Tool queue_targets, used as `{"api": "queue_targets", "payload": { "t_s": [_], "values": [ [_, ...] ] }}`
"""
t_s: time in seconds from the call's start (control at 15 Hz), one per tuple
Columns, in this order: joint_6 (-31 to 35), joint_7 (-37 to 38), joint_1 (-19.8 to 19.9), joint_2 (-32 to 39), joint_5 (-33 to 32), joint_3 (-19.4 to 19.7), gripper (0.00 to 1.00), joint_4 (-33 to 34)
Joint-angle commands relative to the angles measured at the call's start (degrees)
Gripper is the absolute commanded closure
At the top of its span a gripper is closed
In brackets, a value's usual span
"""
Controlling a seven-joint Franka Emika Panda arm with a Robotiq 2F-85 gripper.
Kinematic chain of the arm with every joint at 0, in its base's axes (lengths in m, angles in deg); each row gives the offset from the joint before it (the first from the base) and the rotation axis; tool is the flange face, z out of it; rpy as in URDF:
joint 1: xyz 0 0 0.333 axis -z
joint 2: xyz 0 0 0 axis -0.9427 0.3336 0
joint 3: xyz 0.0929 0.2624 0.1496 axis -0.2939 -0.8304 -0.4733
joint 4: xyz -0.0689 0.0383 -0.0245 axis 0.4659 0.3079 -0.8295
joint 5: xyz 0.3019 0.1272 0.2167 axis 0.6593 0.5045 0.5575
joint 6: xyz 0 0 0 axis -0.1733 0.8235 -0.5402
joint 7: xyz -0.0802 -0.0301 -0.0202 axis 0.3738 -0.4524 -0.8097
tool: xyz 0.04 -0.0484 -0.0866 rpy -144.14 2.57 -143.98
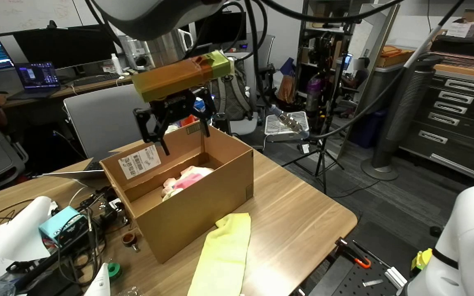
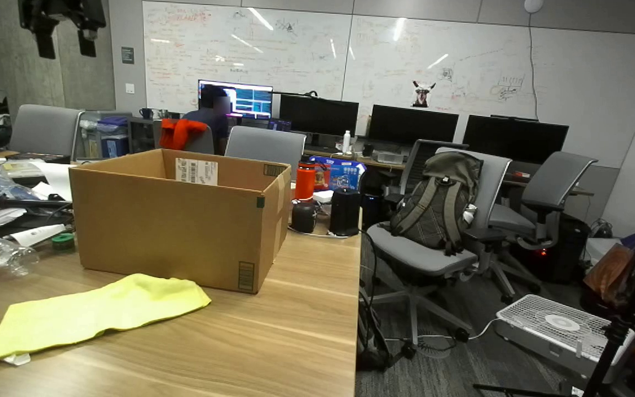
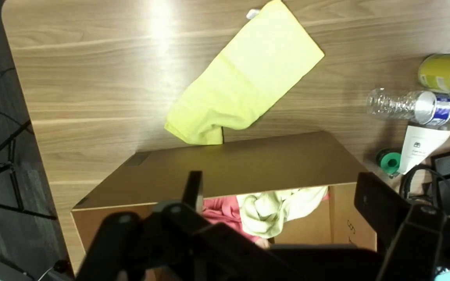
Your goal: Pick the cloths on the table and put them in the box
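Note:
A yellow cloth (image 1: pixel 224 255) lies flat on the table in front of the box, seen in both exterior views (image 2: pixel 97 309) and in the wrist view (image 3: pixel 244 84). Its crumpled end lies close to the box wall. The open cardboard box (image 1: pixel 196 218) also shows in an exterior view (image 2: pixel 168 226) and in the wrist view (image 3: pixel 248 168). Inside it lie a pink cloth (image 3: pixel 225 208) and a pale green cloth (image 3: pixel 264 212), partly hidden by the near wall and a finger. My gripper (image 1: pixel 186 140) is open and empty above the box; it also shows in an exterior view (image 2: pixel 67 49).
A clear bottle (image 3: pixel 400 105), a yellow can (image 3: pixel 440 74) and a green roll (image 3: pixel 390 162) lie beside the box. Cables, papers and a teal box (image 1: pixel 62 220) clutter that side. An orange bottle (image 2: pixel 305 181) stands behind the box. The table edge is on the opposite side.

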Motion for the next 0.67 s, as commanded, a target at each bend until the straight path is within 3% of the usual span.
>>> {"api": "queue_targets", "payload": {
  "t_s": [0.0,0.2,0.6],
  "values": [
    [-1.55,-2.09,2.23,-3.99,4.50,-0.28,0.00,-3.27],
    [-1.87,-3.24,3.45,-5.46,6.84,-0.07,0.00,-5.12],
    [-1.60,-1.43,3.39,-2.48,4.64,-1.05,0.00,-3.38]
  ]
}}
